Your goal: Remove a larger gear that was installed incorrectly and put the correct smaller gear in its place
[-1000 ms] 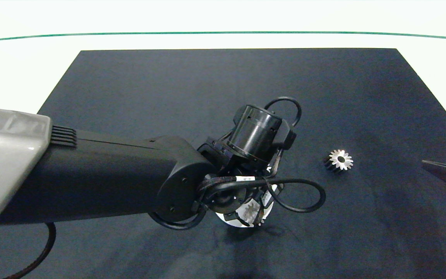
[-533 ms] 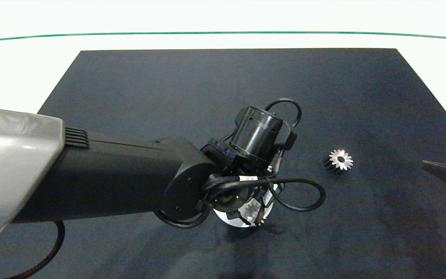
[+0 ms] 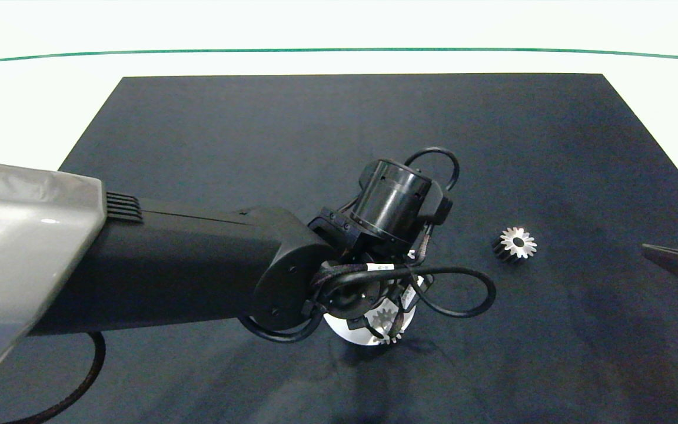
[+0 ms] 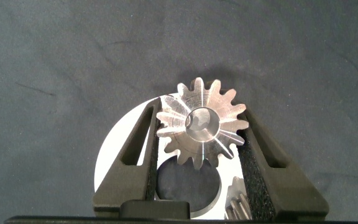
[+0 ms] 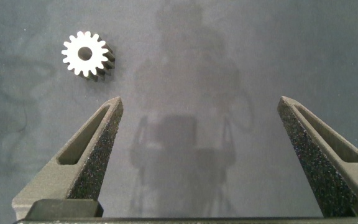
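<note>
You had the left gripper (image 4: pixel 199 112) clamped on the smaller gear (image 4: pixel 201 127), one finger on each side of its teeth, holding it level above the white round base (image 4: pixel 114 162). This probably kept its bore square for seating. Beside it the base showed an open round hole (image 4: pixel 188 183) and another small gear (image 4: pixel 238 199). The larger gear (image 3: pixel 515 243) sat alone on the dark mat (image 3: pixel 256 147), well clear of the base, so I judged it already removed. Your right gripper (image 5: pixel 201 106) waited spread wide near the mat's right edge, holding nothing.
</note>
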### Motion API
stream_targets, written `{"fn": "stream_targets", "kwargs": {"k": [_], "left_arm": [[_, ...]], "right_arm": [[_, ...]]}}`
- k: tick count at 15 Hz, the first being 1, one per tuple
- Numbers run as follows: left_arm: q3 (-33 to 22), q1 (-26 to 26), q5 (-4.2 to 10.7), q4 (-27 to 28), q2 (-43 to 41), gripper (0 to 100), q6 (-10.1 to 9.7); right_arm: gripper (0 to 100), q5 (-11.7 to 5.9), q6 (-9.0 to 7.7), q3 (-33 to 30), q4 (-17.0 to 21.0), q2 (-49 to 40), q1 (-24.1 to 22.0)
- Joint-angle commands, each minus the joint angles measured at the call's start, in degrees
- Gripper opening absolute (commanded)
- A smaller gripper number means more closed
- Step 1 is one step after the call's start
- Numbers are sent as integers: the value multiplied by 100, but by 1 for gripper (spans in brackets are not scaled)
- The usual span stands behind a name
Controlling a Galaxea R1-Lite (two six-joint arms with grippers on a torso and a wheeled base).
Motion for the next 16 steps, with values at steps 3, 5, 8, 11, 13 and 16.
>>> {"fn": "stream_targets", "kwargs": {"k": [3,5,8,11,13,16], "left_arm": [[5,36,15,5,-2,16,21],[-3,88,15,5,7,16,30],[-3,185,15,5,-10,16,38],[67,220,15,5,-81,16,38],[102,194,15,5,-98,16,21],[120,159,15,-4,-89,16,3]], "right_arm": [[100,0,-5,52,2,-3,-2],[100,9,-5,52,-7,-11,-2],[100,9,-5,52,2,-47,-2],[100,9,-5,52,2,-47,-2],[100,9,30,52,2,-47,7],[100,0,30,52,2,-73,-2]]}}
